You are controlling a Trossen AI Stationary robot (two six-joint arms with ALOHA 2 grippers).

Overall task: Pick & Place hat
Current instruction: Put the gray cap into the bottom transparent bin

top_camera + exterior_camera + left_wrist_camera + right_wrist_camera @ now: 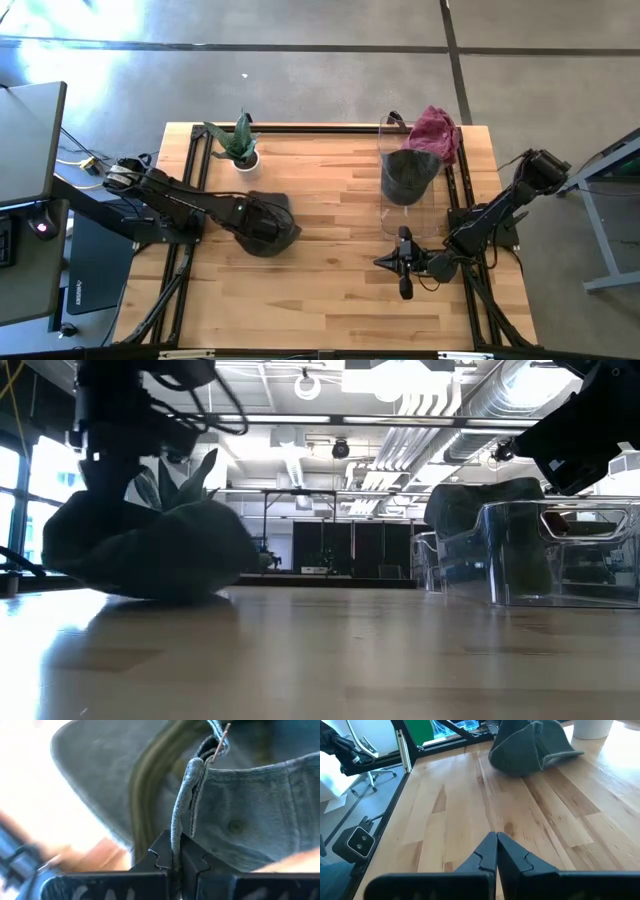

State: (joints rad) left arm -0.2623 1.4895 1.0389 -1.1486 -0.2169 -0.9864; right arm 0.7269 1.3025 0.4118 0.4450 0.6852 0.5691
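A dark grey-green hat [268, 232] lies crumpled on the wooden table, left of centre. It also shows in the low view [140, 550] and the right wrist view [530, 747]. My left gripper [258, 222] stands over it, pointing down, shut on its cloth. My right gripper [405, 268] hovers shut and empty at the right, near the table's front. Another dark hat [408, 172] sits in a clear container [392, 215]. A dark red hat [436, 130] rests on the container's far end. My left gripper pinches a thin seamed edge of the hat [175, 851] between its two fingers [161, 855]. The edge looks folded double and runs straight up out of the jaws. The fingers come from above, pointing steeply down. The hat's underside [150, 590] rests on the table.
A potted plant [240, 145] stands at the far left of the table, just behind the hat. The clear container [545, 550] takes up the far right. Bare wood [330, 270] lies between the two arms. Black frame rails [190, 170] run along the table's sides.
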